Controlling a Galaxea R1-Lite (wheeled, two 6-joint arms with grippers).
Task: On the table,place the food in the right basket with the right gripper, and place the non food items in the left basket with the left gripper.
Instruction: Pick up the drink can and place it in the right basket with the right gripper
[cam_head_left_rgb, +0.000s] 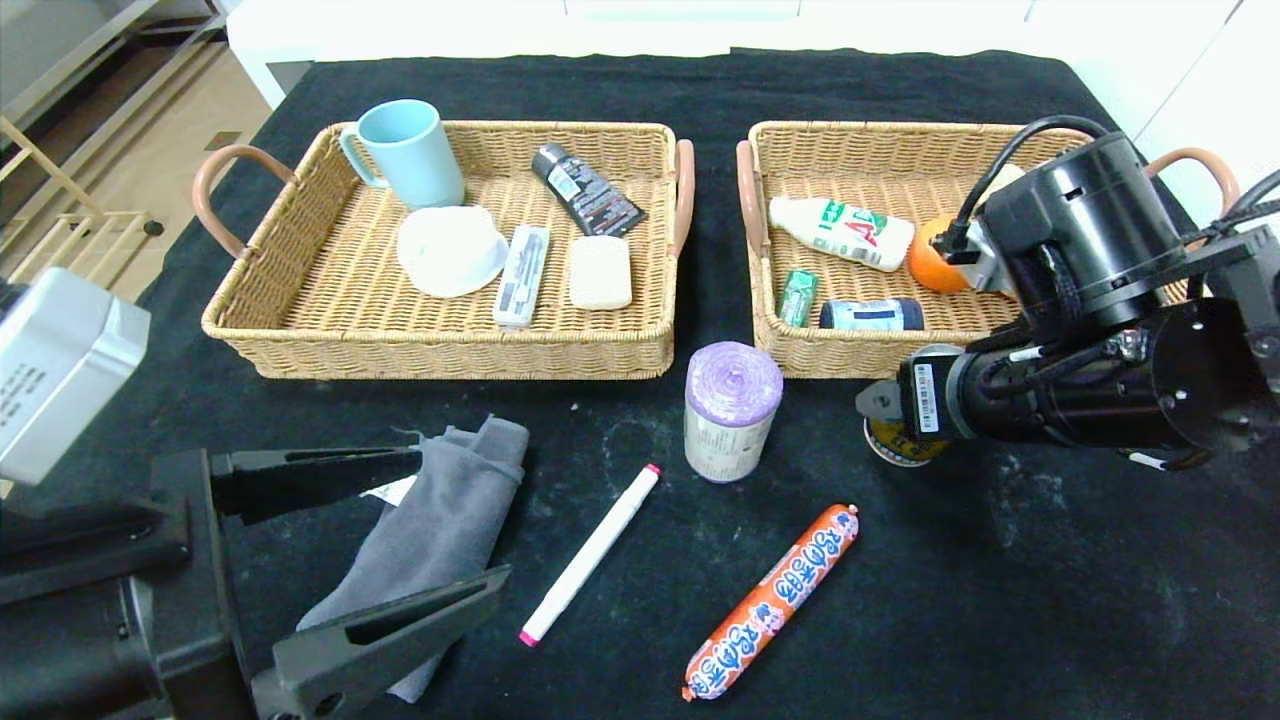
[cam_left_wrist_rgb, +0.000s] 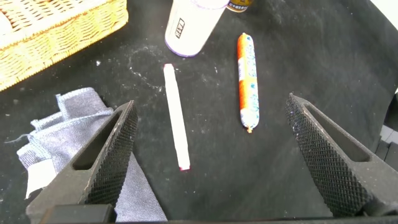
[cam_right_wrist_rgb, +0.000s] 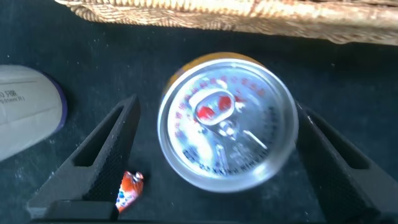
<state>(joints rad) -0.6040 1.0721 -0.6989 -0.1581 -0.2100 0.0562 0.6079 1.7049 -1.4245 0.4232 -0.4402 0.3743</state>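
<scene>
On the black table lie a grey cloth (cam_head_left_rgb: 440, 530), a white marker pen (cam_head_left_rgb: 590, 553), an orange sausage (cam_head_left_rgb: 775, 600), a purple roll of bags (cam_head_left_rgb: 732, 410) and a can (cam_head_left_rgb: 900, 445). My right gripper (cam_head_left_rgb: 885, 420) is open and straddles the can (cam_right_wrist_rgb: 227, 121) from above, one finger close to its side, the other with a gap. My left gripper (cam_head_left_rgb: 460, 520) is open and empty above the cloth's edge. In the left wrist view the pen (cam_left_wrist_rgb: 176, 115) and sausage (cam_left_wrist_rgb: 247, 81) lie between its fingers (cam_left_wrist_rgb: 118, 149), with the cloth (cam_left_wrist_rgb: 68, 124) beside one finger.
The left basket (cam_head_left_rgb: 450, 355) holds a blue cup (cam_head_left_rgb: 405, 150), a white dish, a sponge and tubes. The right basket (cam_head_left_rgb: 850, 350) holds a bottle (cam_head_left_rgb: 840, 232), an orange (cam_head_left_rgb: 930, 262) and small packs. The roll stands just before the gap between the baskets.
</scene>
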